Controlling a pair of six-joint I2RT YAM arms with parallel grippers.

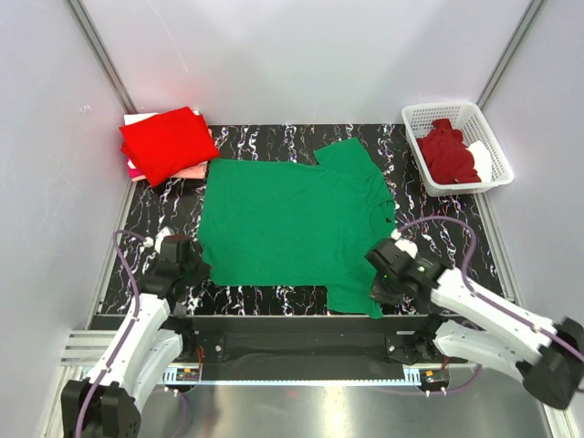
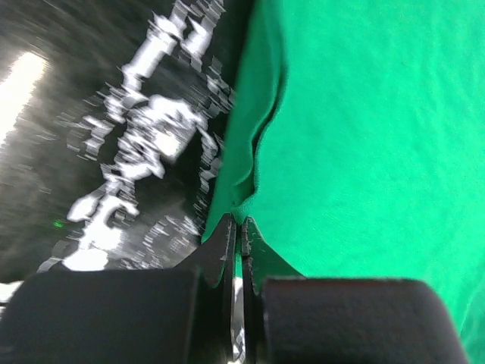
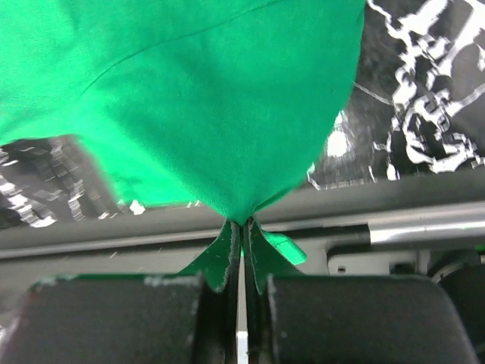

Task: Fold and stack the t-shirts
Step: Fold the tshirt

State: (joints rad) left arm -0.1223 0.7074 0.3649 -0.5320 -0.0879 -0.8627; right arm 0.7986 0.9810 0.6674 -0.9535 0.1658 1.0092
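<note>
Progress is partial: red t-shirt (image 1: 167, 141) is stacked, green t-shirt (image 1: 292, 224) is flat, clamped by left tool (image 2: 237, 232) and right tool (image 3: 241, 232), maroon t-shirt (image 1: 447, 153) is left.

The green tee (image 1: 283, 219) is seen as matt cloth, the table (image 1: 265, 141) as glossy marbled black, the basket (image 1: 438, 107) as plastic.

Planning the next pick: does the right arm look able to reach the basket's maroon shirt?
Probably not yet: the right gripper is shut on the green t-shirt, though the path to the maroon shirt looks open.
</note>
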